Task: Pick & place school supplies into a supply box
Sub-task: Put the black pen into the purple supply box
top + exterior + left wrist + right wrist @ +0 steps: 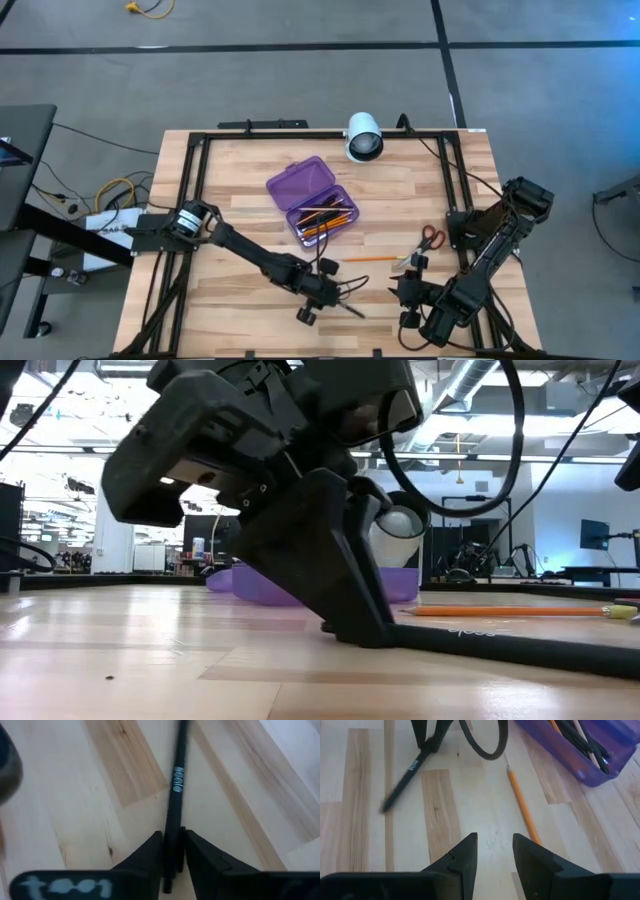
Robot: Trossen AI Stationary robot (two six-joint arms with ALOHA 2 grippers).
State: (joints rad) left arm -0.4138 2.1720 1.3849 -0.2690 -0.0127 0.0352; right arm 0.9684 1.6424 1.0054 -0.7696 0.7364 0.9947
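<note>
Fingers of left gripper (173, 851) pinching black pen (176, 795) on table near purple pencil case (312, 200); thin pen may slip or roll at lift. Right gripper (494, 851) open, empty.

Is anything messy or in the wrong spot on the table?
Some supplies lie outside the purple box: an orange pencil and scissors on the wood, and a black pen between the left gripper's fingers. Nothing looks broken.

My worktop (240, 190) is pale wood in lighter and tan strips. The case (312, 200) is see-through purple, filled with orange pencils and black pens. A black pen (175, 815) with a small silver mark lies near an orange pencil (522, 805). The scissors (432, 238) have red handles.
</note>
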